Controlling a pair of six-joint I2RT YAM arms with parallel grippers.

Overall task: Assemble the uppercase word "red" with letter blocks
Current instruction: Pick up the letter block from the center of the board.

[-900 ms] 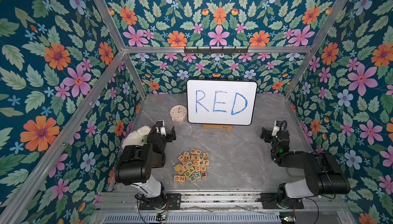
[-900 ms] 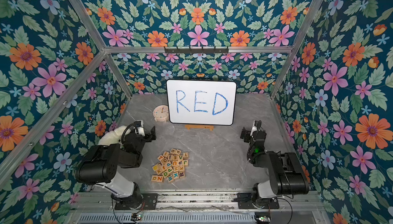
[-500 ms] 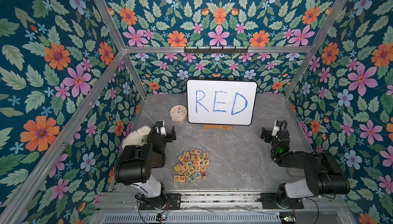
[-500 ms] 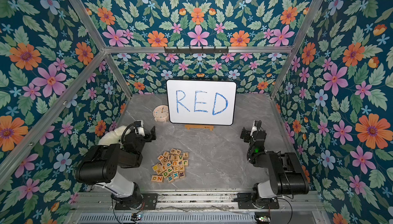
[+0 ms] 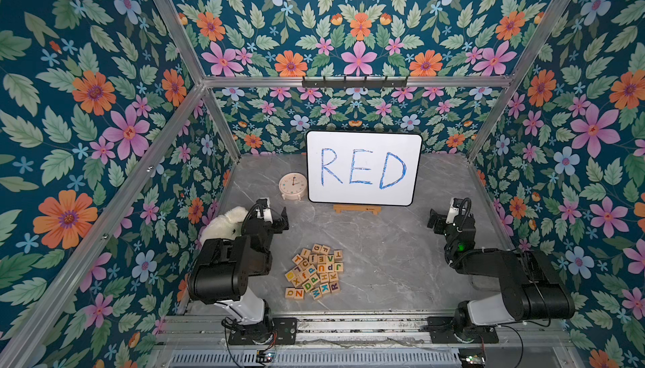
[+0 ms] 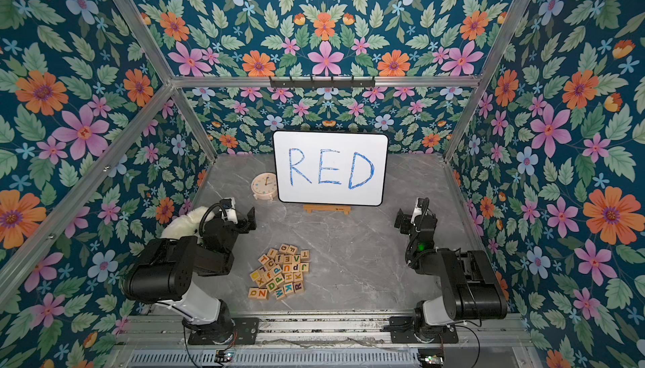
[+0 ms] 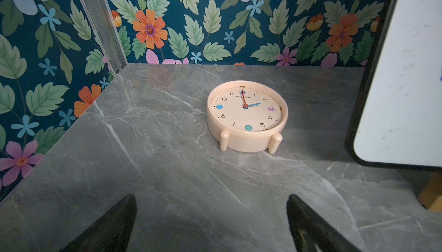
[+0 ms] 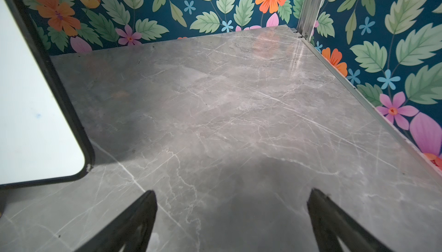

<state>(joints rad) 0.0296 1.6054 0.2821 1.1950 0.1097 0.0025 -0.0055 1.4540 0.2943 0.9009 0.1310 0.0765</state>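
1. While the letter blocks [image 5: 314, 272] lie in one loose pile near the table's [image 5: 384, 244] front edge, both grippers sit farther back. The left gripper [image 5: 281, 216] is nearer the pile, the right gripper [image 5: 432, 218] well apart.
2. Both have jaws spread wide, holding nothing.
3. Arms folded low, both aimed toward the back of the table; the left faces the clock [image 7: 246, 117].
4. Bare table between pile and whiteboard and right of the pile; walls [image 5: 558, 174] hem both sides.

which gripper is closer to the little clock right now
Left. The left gripper hangs open just in front of the clock, facing it. The right gripper is open across the table, beyond the far side of the whiteboard.
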